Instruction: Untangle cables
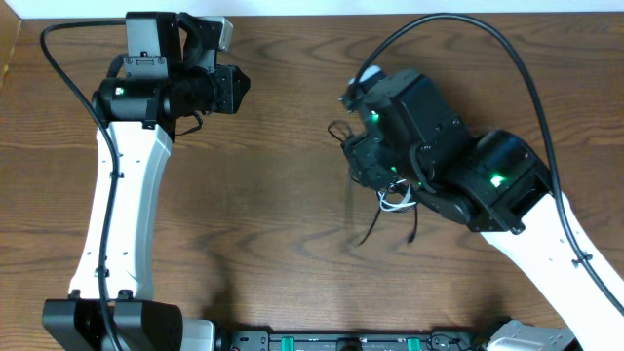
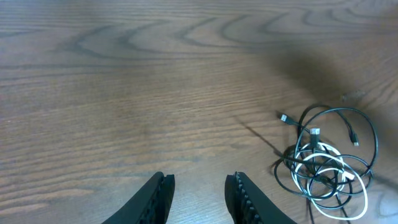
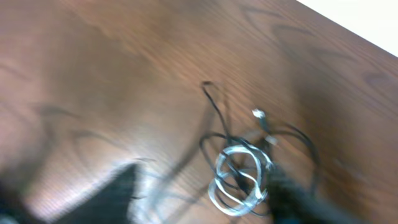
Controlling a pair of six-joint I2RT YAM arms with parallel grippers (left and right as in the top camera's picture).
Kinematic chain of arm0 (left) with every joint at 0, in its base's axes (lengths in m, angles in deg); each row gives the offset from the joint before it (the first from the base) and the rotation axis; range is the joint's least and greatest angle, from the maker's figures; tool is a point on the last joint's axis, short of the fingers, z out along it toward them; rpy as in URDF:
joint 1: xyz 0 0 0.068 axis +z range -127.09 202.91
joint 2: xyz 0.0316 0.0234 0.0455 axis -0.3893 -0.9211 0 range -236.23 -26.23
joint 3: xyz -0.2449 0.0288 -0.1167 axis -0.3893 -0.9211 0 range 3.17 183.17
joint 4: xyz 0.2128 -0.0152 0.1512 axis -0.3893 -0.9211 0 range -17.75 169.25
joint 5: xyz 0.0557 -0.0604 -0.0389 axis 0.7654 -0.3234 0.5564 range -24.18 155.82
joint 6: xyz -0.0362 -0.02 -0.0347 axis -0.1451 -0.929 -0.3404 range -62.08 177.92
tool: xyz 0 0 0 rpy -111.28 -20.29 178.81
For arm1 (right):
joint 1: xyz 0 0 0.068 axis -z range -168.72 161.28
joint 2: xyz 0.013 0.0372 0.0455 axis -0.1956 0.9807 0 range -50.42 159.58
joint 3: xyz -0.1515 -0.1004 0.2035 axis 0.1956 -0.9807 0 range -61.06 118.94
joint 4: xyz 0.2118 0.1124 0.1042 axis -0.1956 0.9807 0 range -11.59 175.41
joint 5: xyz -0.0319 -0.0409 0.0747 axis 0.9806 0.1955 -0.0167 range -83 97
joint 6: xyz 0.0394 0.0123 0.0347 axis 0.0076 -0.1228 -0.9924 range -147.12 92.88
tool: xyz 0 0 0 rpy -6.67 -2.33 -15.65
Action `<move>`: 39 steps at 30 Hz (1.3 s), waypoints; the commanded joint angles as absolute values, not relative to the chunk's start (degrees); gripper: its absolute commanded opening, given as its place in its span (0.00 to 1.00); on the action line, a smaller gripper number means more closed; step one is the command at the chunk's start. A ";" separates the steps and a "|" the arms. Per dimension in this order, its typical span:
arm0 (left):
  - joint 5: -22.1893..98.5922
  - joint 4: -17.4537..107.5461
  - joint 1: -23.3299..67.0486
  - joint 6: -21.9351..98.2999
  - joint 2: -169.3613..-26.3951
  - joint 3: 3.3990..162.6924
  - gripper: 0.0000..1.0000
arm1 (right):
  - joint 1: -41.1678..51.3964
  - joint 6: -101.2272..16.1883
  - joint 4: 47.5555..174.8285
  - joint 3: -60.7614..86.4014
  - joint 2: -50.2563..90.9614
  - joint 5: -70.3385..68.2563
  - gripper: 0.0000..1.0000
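Dark wood-grain table [image 1: 283, 224] fills the overhead view. The cables [image 1: 395, 202] lie in one tangled bundle right of centre, largely covered by the right arm's wrist. Only a white loop, two black strands trailing toward the near edge and a black loop left of the gripper show. The right gripper [image 1: 363, 161] sits directly over the bundle, and its jaw state cannot be read from this view. The left gripper [image 1: 236, 90] is well apart from the bundle, on its left and farther from the near edge, pointing toward it.

Left wrist view: the two black fingers [image 2: 158, 199] stand apart with bare table between them and nothing clamped. The bundle lies on the table ahead and to the right of the fingers, not touching them. It consists of black loops wound through a white coil, with small plug ends sticking out on the bundle's upper and left sides.

Right wrist view: the picture is motion-blurred. Two dark finger shapes stand well apart at the lower edge, so the jaws are spread. The bundle lies between and just ahead of them. Its white coil sits at the middle, and one black strand reaches away from the bundle toward the far side. Whether the right-hand finger touches the bundle cannot be determined.
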State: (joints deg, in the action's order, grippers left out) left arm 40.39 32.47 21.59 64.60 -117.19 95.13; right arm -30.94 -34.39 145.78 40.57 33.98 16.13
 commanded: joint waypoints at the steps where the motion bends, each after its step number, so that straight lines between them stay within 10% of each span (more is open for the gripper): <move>1: 39.23 32.10 21.43 65.84 -116.05 96.18 0.33 | -28.16 -36.95 147.70 41.27 33.91 23.58 0.99; 39: 31.78 31.51 18.15 67.35 -116.07 96.18 0.43 | -14.59 -42.56 157.19 39.02 64.25 16.02 0.83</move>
